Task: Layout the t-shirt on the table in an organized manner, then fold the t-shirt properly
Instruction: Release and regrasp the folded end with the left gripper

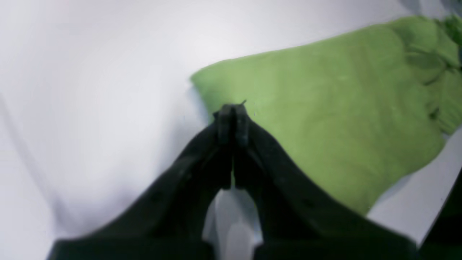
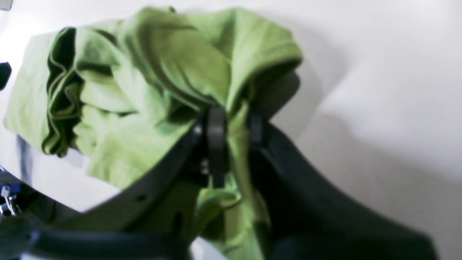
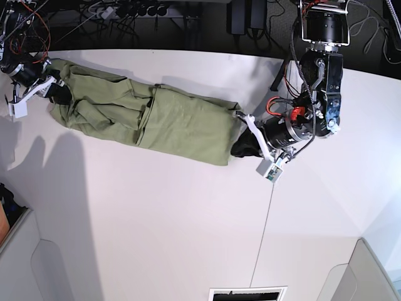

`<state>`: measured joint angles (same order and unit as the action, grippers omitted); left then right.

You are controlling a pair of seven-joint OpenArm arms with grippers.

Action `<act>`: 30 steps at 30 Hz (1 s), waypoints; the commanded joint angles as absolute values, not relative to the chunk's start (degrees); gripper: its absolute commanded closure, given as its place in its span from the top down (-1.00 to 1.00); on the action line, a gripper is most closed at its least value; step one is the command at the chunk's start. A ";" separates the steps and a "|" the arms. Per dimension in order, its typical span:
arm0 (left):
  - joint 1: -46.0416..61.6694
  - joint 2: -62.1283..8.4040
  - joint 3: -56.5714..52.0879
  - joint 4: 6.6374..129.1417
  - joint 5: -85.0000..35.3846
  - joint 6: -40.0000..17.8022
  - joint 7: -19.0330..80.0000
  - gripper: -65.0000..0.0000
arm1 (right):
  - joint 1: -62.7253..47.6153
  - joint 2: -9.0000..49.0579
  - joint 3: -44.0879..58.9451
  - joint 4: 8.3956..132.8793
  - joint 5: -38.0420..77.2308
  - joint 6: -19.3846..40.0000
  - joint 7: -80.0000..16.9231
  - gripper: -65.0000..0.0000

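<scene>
White and matte, the large flat counter (image 3: pixel 156 219) of panels with thin dark seams carries the plain olive-green short-sleeved cotton t-shirt (image 3: pixel 144 116), which lies as a long narrow band in the far half. Its long axis goes from the far left edge slightly downward to the middle right, so the two arms stand at its two ends.

At the left of the base view, the right gripper (image 2: pixel 231 126) is at the bunched, wrinkly end. In its wrist view a strip of cloth passes between the fingers (image 2: pixel 216 133), so they are closed on the t-shirt; the folds spread away from them to the upper left.

At the right of the base view, the left gripper (image 1: pixel 232 122) sits just at the smoother end. Its fingers are pressed together, and the cloth lies ahead and to the right of them. The view is blurred, so I cannot tell if they pinch a thin edge of the cloth or only touch it.

I judge that the coming move must bring the left arm along this long axis, toward the right one.
</scene>
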<state>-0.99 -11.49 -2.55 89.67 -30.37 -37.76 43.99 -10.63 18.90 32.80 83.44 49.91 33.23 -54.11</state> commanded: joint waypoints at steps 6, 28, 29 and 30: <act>-0.60 -14.74 -7.35 90.67 -33.45 -38.19 44.49 -1.00 | -10.15 21.63 33.19 84.14 48.18 33.45 -51.51 -1.00; 6.04 -6.96 7.07 88.31 -24.62 -35.97 40.32 -1.00 | -9.87 21.63 33.41 97.25 50.15 33.43 -53.87 -1.00; 6.04 -6.96 8.14 88.31 -24.62 -35.97 40.32 -1.00 | -9.87 20.88 33.36 98.67 50.17 33.45 -53.87 -1.00; 6.04 -6.96 9.28 88.31 -24.60 -35.97 40.42 -1.00 | -9.87 20.12 33.28 100.07 50.24 33.45 -53.80 -1.00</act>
<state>6.22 -7.14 8.95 87.99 -25.06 -35.99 39.31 -10.33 19.29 32.99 99.09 48.90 33.21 -54.78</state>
